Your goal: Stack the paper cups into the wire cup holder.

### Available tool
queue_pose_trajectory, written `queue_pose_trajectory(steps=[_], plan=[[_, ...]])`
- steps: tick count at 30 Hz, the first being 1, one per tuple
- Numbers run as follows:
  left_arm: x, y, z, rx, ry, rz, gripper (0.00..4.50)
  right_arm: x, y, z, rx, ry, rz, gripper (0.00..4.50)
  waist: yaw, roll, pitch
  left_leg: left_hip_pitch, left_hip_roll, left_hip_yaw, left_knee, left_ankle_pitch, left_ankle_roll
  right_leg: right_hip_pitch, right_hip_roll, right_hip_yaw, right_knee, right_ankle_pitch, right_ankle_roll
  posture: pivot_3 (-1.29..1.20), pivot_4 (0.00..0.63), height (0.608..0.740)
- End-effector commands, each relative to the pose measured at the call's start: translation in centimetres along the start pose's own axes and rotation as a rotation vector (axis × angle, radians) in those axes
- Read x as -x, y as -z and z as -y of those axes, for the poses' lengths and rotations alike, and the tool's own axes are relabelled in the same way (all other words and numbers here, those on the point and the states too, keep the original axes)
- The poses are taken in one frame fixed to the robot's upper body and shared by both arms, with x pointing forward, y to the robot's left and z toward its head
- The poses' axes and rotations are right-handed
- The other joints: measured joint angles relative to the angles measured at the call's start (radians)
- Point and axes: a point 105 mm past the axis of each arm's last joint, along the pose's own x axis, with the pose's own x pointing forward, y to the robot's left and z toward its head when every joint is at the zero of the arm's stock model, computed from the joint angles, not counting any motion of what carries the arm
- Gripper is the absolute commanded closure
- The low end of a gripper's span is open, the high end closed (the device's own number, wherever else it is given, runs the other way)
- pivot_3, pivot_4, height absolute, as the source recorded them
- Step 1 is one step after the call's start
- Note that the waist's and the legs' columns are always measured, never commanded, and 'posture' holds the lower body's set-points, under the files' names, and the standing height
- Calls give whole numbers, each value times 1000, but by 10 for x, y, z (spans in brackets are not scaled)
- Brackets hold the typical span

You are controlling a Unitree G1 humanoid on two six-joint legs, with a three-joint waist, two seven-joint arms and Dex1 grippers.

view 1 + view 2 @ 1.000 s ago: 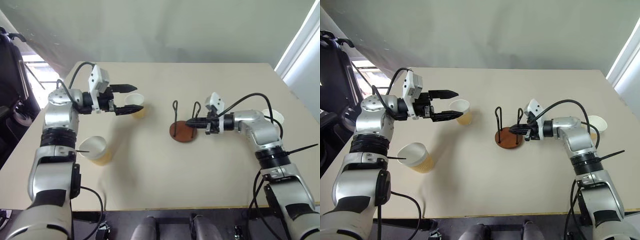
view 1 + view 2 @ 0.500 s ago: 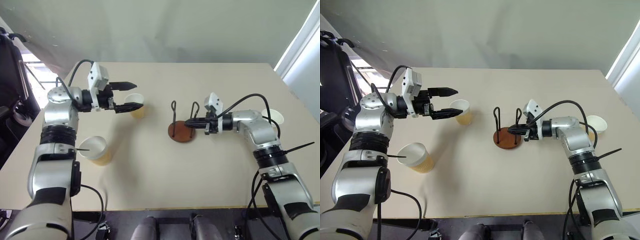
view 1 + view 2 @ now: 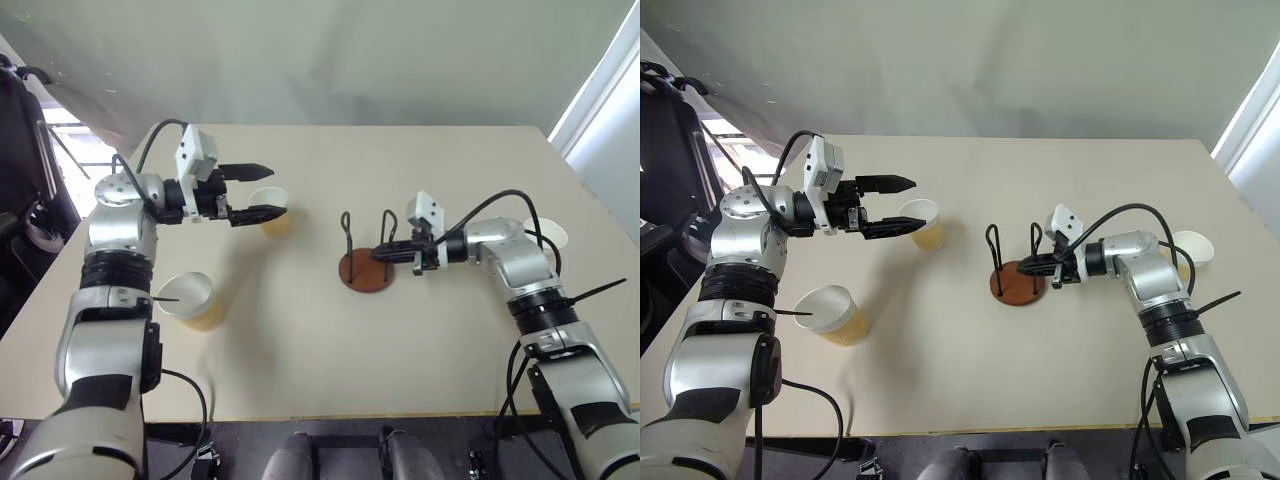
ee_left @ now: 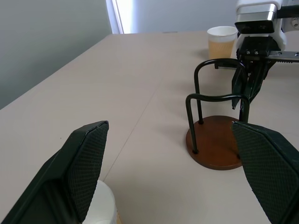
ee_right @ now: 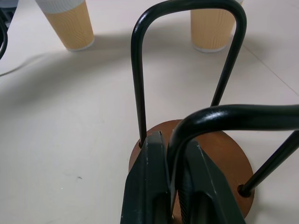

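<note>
beige table [image 3: 330, 360] fills most of the frame; front edge runs along the bottom, right edge near the window strip at far right, w/ wide bare room lower centre. left gripper [image 3: 268, 191] at upper left hangs above the table, fingers spread wide around nothing, just over a paper cup [image 3: 273, 210] whose near side is partly hidden by the lower finger. second cup [image 3: 192, 301] at mid left stands partly behind the left arm. third cup [image 3: 548, 236] at far right is mostly cut off by the right forearm, close to the right edge. wire cup holder [image 3: 364, 262] sits centre frame, no cup in it. right gripper [image 3: 384, 254] has its fingers nearly closed w/ one wire loop [image 5: 180, 135] between them; actual pinch hard to tell.
</note>
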Motion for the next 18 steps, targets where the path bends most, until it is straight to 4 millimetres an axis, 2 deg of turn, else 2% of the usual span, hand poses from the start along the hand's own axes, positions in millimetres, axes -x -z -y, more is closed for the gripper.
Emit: queue_pose_trajectory(steps=[1, 7, 13, 18], plan=[[3, -15, -3, -56, -3, 13, 0, 4, -13, 2, 44, -1, 15, 3136, 0, 0, 0, 0, 0, 0, 0, 0, 0, 0, 0, 0, 0, 0, 0, 0, 150, 740], [1, -19, -3, -61, 0, 17, 0, 6, -12, 2, 54, 0, 1, 1127, 0, 0, 0, 0, 0, 0, 0, 0, 0, 0, 0, 0, 0, 0, 0, 0, 150, 740], [-1, -21, -3, -57, -2, 19, 0, 15, -11, 4, 63, -7, -19, 1127, 0, 0, 0, 0, 0, 0, 0, 0, 0, 0, 0, 0, 0, 0, 0, 0, 150, 740], [1, -21, -6, -39, -20, 8, 0, 46, -2, 17, 130, 49, -135, 1127, 1, 0, 0, 0, 0, 0, 0, 0, 0, 0, -1, 0, 0, 0, 0, 0, 150, 740]])
